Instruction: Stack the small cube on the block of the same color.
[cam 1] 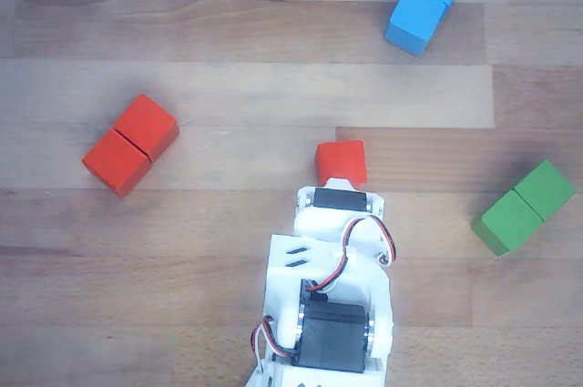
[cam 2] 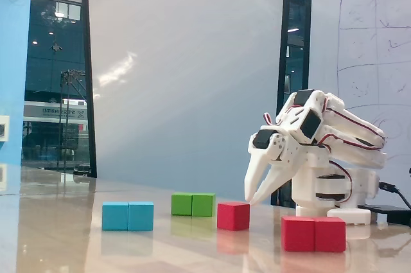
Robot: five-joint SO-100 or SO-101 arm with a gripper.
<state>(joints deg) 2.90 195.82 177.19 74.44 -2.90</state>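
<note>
Gripper held just beside the small cube, empty.

Its fingers are spread slightly. The cube is seated on the table, well apart from the red block.

From above we look straight down, close; our fixed view sits low at table level, farther off. Both share the arm and blocks.

Bare table between small cube and red block, nothing between
</note>
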